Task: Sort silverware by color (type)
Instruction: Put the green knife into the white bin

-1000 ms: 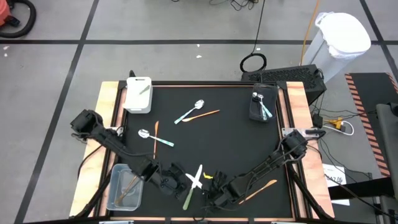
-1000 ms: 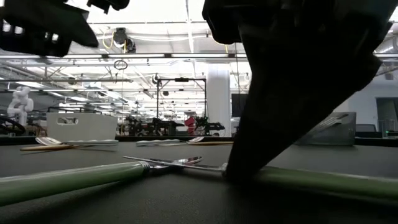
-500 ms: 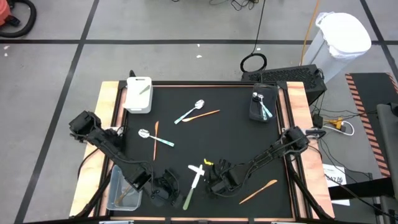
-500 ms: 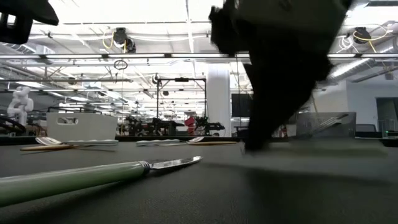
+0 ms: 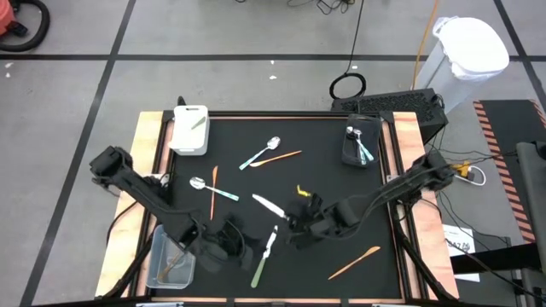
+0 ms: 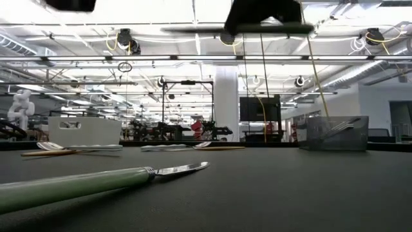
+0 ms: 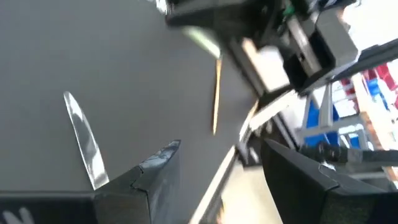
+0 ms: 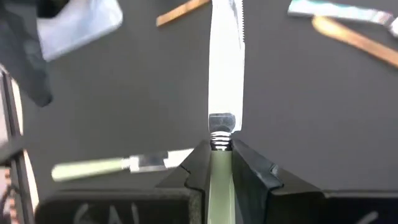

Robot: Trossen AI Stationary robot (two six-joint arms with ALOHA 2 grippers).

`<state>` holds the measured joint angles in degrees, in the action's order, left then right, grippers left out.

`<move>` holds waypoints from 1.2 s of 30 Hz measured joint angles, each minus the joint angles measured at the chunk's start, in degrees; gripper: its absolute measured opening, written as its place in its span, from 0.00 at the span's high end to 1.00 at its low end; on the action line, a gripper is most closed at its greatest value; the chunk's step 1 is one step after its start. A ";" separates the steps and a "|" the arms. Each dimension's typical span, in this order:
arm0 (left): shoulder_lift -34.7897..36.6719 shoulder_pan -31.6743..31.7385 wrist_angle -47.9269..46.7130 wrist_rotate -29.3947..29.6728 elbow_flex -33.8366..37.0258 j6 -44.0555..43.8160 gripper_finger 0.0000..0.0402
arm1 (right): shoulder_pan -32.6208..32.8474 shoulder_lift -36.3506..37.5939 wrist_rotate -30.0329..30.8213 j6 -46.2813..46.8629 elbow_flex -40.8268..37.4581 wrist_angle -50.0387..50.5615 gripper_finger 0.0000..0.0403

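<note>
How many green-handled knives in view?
3, maybe more hidden: one held by the right gripper above the mat, one lying near the front edge, one in the white bin.

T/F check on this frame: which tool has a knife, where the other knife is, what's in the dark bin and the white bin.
1. The right tool is shut on a green-handled knife. True.
2. The second green-handled knife is in the clear bin. False: it lies on the black mat near the front edge.
3. The dark bin at the back right holds blue-handled pieces. True.
4. The white bin is empty. False: one green-handled piece lies in it.
5. The left tool holds an orange utensil. False: the high view and its wrist view show nothing between its fingers.
</note>
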<state>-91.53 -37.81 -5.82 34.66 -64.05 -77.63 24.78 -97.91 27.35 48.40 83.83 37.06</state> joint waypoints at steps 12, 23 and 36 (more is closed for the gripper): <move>9.87 8.27 -1.36 3.77 0.02 24.14 0.46 | -9.07 7.47 1.12 -8.50 0.02 -2.07 0.89; 17.63 28.09 -9.09 -14.26 0.04 43.81 0.46 | -19.88 12.11 1.28 -13.64 0.04 -2.46 0.89; 16.50 53.04 7.23 -47.78 6.95 64.49 0.46 | -25.91 15.10 0.98 -21.02 0.11 -3.82 0.89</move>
<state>-75.02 15.23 1.40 -13.12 -57.10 -13.14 -1.13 -82.81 28.33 27.38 83.94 33.24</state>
